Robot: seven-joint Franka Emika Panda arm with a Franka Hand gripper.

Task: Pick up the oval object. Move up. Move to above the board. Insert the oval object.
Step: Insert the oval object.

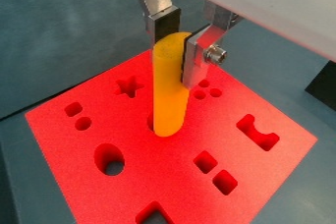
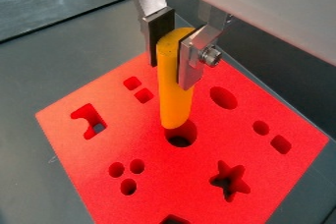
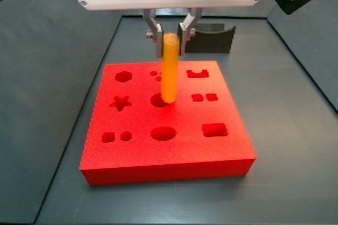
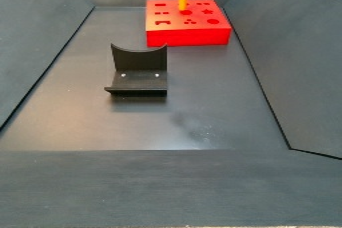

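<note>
Now | claw (image 2: 175, 43) above board (image 3: 211, 150) | grasping oval object (image 1: 168, 90) upright | no writing visible

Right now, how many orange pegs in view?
1. The oval object hangs upright in the tool, which is shut on its upper end above the middle of the board. No others show; the arm may hide some floor.
</note>
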